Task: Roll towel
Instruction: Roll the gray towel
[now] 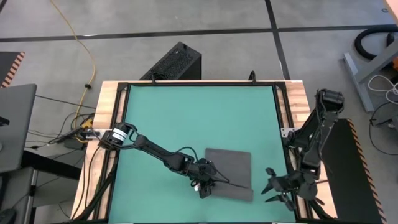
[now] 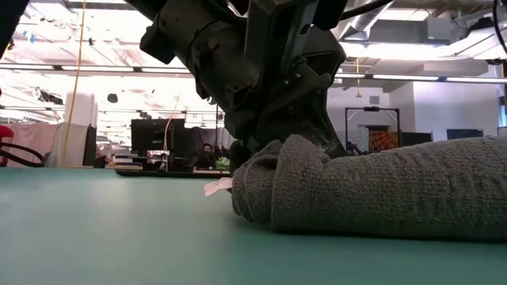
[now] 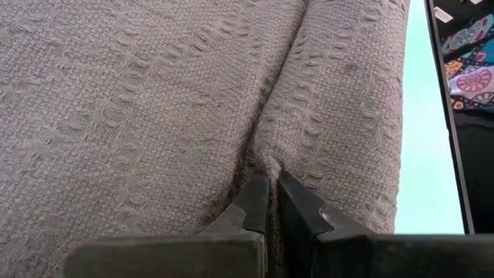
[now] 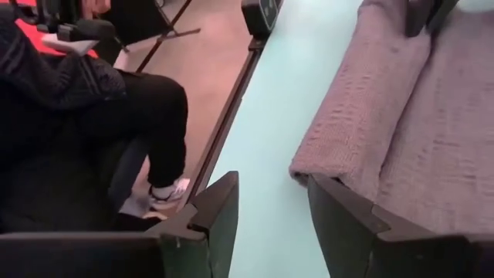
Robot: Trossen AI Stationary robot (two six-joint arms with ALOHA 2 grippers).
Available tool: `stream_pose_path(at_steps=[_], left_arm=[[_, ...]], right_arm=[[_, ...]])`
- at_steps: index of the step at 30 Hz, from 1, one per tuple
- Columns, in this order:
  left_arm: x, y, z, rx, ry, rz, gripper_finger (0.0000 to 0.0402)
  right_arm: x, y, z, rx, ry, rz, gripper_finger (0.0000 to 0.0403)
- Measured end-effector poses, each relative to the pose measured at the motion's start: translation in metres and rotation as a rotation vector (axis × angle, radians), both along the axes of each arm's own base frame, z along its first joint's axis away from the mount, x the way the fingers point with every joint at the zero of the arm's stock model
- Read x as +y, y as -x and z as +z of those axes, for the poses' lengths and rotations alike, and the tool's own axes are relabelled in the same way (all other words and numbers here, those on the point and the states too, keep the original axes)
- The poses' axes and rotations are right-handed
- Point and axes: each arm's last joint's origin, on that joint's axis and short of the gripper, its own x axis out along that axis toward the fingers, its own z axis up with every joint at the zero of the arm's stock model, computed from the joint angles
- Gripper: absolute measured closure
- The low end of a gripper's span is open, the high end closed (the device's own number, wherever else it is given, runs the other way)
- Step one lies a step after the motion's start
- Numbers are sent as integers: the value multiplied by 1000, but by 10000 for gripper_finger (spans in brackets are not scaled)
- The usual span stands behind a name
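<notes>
Soft grey towel (image 2: 380, 190) lies on the green mat (image 1: 180, 118), its near edge already turned over into a fat fold. From the left, the left gripper (image 1: 204, 185) has its jaws pressed together, pinching that fold. Off to the right, the right gripper (image 1: 278, 186) waits just beside the fold's end with jaws spread, holding nothing. I think the rolling has only begun. Next, the pinched fold needs turning over again, farther across the towel.
</notes>
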Motion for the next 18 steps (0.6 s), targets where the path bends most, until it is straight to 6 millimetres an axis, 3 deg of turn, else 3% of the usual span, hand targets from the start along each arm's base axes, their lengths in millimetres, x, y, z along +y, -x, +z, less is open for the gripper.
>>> stream_pose_path(at_steps=[18], left_arm=[[1,0,0,6,24,-14,401]], right_arm=[[-10,-23,-1,-64,137,18,224]])
